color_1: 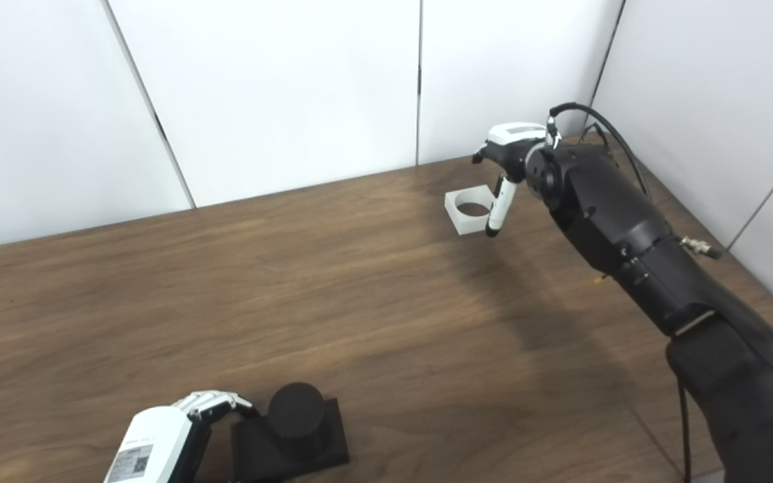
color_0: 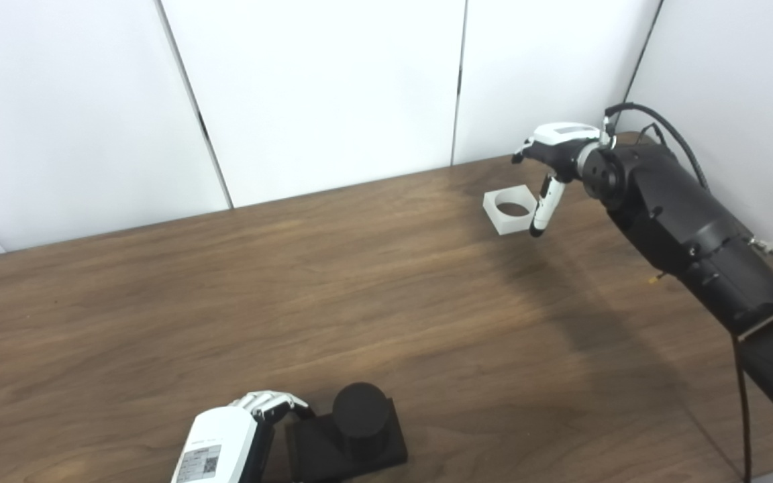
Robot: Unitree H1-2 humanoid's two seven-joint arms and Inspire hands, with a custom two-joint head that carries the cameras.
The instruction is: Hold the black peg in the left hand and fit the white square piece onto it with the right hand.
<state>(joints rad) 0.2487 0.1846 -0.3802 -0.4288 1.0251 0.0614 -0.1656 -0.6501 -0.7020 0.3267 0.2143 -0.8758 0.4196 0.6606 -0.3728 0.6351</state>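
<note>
The black peg, a short round post on a square black base, stands at the table's near edge. My left hand is at the base's left side, its curled fingers reaching the base's far-left corner; whether they grip it is hidden. The white square piece, with a round hole through it, lies flat at the far right of the table. My right hand hovers just above and to the right of it, open, its thumb hanging down against the piece's right corner.
The brown wooden table ends at white wall panels behind and on the right. My right forearm, black with a cable looped over the wrist, stretches over the table's right side.
</note>
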